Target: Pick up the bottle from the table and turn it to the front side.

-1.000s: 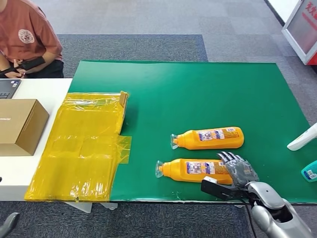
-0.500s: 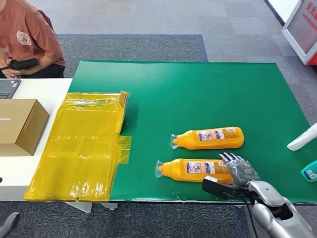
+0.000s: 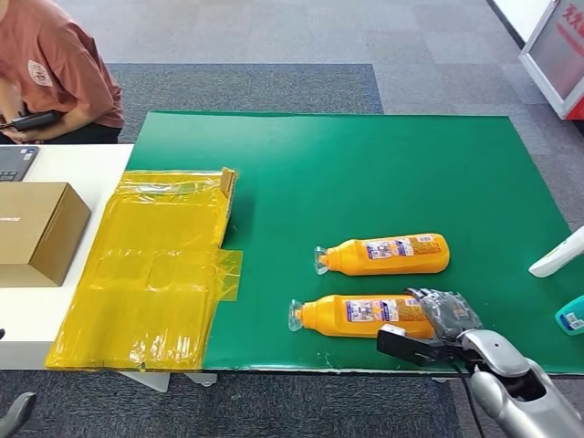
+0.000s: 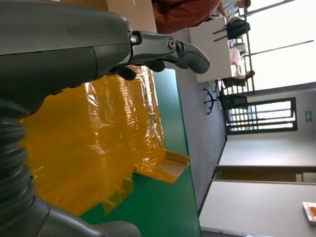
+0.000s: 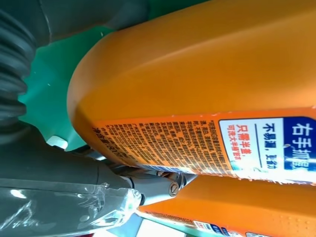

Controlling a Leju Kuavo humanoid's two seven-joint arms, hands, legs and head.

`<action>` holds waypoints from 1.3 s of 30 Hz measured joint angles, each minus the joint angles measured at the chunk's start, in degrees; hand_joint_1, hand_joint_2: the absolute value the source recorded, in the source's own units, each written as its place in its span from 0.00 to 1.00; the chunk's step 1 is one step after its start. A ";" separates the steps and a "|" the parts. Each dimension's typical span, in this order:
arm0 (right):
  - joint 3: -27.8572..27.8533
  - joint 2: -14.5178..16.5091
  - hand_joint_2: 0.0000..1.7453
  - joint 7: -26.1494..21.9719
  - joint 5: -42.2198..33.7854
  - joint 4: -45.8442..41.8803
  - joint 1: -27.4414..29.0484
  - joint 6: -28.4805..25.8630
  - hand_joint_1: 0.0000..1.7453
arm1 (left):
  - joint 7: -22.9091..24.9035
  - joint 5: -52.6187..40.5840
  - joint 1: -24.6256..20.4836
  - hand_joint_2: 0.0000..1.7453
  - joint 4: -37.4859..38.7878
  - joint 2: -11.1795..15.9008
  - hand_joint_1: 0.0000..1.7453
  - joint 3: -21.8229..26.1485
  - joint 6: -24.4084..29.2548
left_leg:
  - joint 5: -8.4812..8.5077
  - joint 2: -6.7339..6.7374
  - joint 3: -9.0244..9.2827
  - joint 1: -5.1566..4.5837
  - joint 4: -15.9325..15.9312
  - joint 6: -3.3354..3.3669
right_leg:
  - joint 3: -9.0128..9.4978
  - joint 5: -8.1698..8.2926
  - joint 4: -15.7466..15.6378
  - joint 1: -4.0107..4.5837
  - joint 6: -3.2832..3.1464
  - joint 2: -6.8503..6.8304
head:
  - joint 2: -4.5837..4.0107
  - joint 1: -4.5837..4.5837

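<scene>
I see two orange bottles lying flat on the green mat [image 3: 386,173]. The near bottle [image 3: 358,315] is the one I am going for. It lies close to the front edge of the mat, with its clear cap pointing toward the yellow plastic sheet [image 3: 148,274]. The far bottle [image 3: 386,254] lies just behind it.

My right hand [image 3: 441,319] sits over the fat end of the near bottle, with the fingers draped across the top and the thumb at the front. In the right wrist view a finger [image 5: 156,183] slips in between the two bottles. I think the hand is closing on the bottle, but I cannot tell if the hold is tight yet.

My left hand [image 4: 164,52] holds nothing, and its fingers are stretched out.

Here is what worries me. The bottle is smooth and round, so it may roll or slip out. I only have its end, so the cap side may droop when I lift. My fingers may also bump the far bottle.
</scene>
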 joint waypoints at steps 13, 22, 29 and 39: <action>-0.97 0.25 1.00 -5.31 -11.65 -0.50 0.74 -2.14 1.00 | -0.16 0.43 -0.15 1.00 0.02 -0.16 0.00 0.26 -0.08 | 0.00 0.00 -0.01 0.00 0.00 0.00 | -0.02 0.00 0.00 0.00 0.00 0.00 | 0.00 0.00; -3.21 3.92 1.00 -9.49 -19.37 -2.79 1.88 -6.09 1.00 | -0.26 0.65 -0.22 1.00 0.02 -0.08 0.00 0.25 -0.04 | 0.00 0.00 0.00 0.01 0.00 -0.01 | -0.03 0.00 0.01 0.01 -0.01 0.00 | 0.00 -0.01; -5.56 8.76 1.00 -11.61 -26.13 -4.79 1.94 -8.74 1.00 | -0.33 0.95 -0.42 1.00 0.10 0.16 0.00 -0.12 0.41 | 0.02 0.00 -0.01 0.01 0.00 -0.01 | -0.04 0.00 0.02 0.01 -0.01 0.01 | 0.00 0.01; -7.50 16.54 1.00 -15.26 -45.64 -5.81 -4.91 -7.09 1.00 | -1.16 3.82 -3.96 1.00 2.84 7.25 0.00 -11.24 10.45 | 0.18 0.00 -0.01 0.04 0.00 -0.11 | -0.07 0.16 0.03 0.05 -0.14 0.00 | 0.00 -0.01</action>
